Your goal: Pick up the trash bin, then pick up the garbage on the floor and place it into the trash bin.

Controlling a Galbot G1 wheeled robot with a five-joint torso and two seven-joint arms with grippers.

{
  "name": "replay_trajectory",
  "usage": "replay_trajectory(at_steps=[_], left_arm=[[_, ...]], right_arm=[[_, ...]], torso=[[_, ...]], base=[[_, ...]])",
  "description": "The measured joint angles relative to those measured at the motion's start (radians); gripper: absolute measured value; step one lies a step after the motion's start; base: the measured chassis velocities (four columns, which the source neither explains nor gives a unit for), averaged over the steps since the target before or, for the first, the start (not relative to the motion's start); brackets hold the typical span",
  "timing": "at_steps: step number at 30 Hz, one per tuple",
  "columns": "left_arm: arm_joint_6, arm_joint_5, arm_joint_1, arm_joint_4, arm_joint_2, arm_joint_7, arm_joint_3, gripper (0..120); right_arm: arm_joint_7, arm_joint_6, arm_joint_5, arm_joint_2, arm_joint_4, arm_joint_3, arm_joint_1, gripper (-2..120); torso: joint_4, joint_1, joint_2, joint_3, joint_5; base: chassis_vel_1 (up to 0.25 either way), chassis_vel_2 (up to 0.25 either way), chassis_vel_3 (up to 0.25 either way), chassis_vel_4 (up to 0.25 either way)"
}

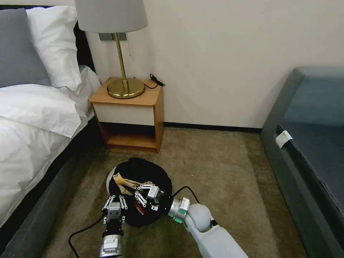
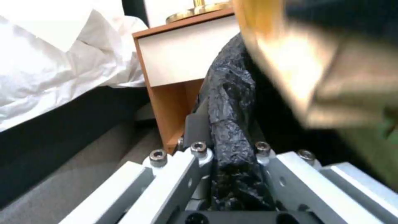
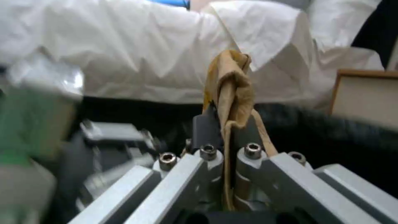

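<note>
L claw (image 1: 115,200) sits at the near rim of the trash bin (image 1: 139,190), fingers pressed together on the bin's black bag liner (image 2: 230,130); the wrist view shows crinkled plastic pinched between the pads. R claw (image 1: 143,195) is over the bin's open mouth, just right of the L one, clamped on a brown paper wad (image 3: 232,90) that sticks up from between its fingers. In the head view that tan paper (image 1: 123,181) lies over the bin's left-inside, w/ a bit of red-white snack bag (image 1: 139,208) showing in the bin under the R claw. Blurred green-and-grey shape close beside the R claw in its wrist view is most likely part of the L arm.

Bin is on the carpet (image 1: 222,172), just in front of the wooden nightstand (image 1: 130,114), which is about as wide as the bin. Bed (image 1: 32,118) w/ white sheets runs left of the bin. Brass lamp (image 1: 123,71) stands on the nightstand, beyond the bin. Grey sofa (image 1: 311,143) is well off to the bin's right.
</note>
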Motion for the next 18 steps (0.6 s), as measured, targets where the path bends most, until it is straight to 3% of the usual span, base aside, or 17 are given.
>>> replay_trajectory(at_steps=[12,18], left_arm=[[0.005,-0.006,-0.005,-0.001,0.002,-0.004,-0.003,4],[0.005,-0.007,-0.002,-0.002,0.002,-0.003,-0.005,4]], right_arm=[[0.065,0.047,-0.052,0.028,-0.100,0.002,0.026,0],[0.080,0.050,-0.064,0.031,-0.122,0.004,0.029,17]], torso=[[0.0000,0.000,0.000,0.000,0.0000],[0.0000,0.000,0.000,0.000,0.0000]], base=[[0.000,0.000,0.000,0.000],[0.000,0.000,0.000,0.000]])
